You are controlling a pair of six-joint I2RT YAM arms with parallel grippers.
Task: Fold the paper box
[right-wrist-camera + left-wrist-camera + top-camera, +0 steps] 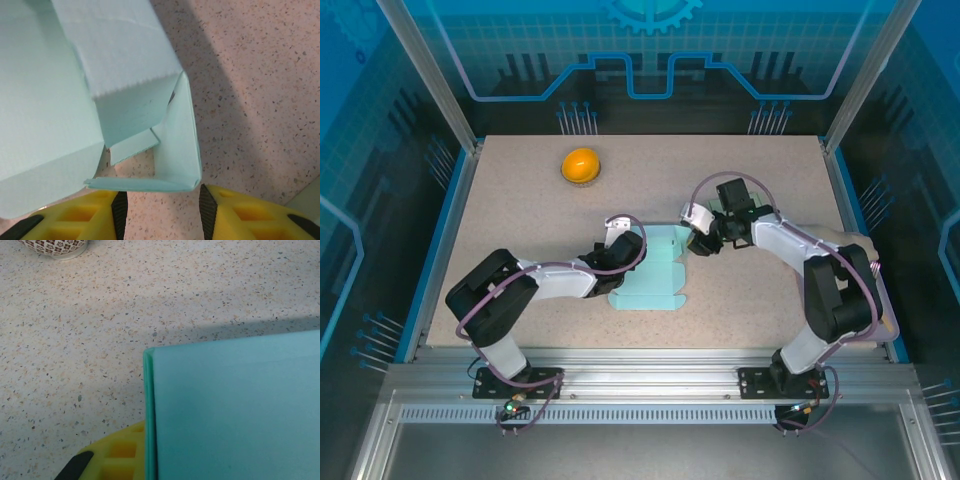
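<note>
**Right corner of the box being shaped**

The pale turquoise paper box [655,272] sits at the middle of the speckled tabletop [520,220], between the two arms. It is partly formed: a wall and a corner flap stand up at its far right end, while the near part seems to lie flat. The left fingers [117,457] are closed and appear to pinch the doubled left edge of the sheet. The right fingers [235,217] stand partly apart, just at the raised corner without clamping it. Shaping that corner looks like the step in hand. Next, the right fingers probably need to close on the wall and tuck the loose flap inward, with the left side steadying the sheet.
</note>
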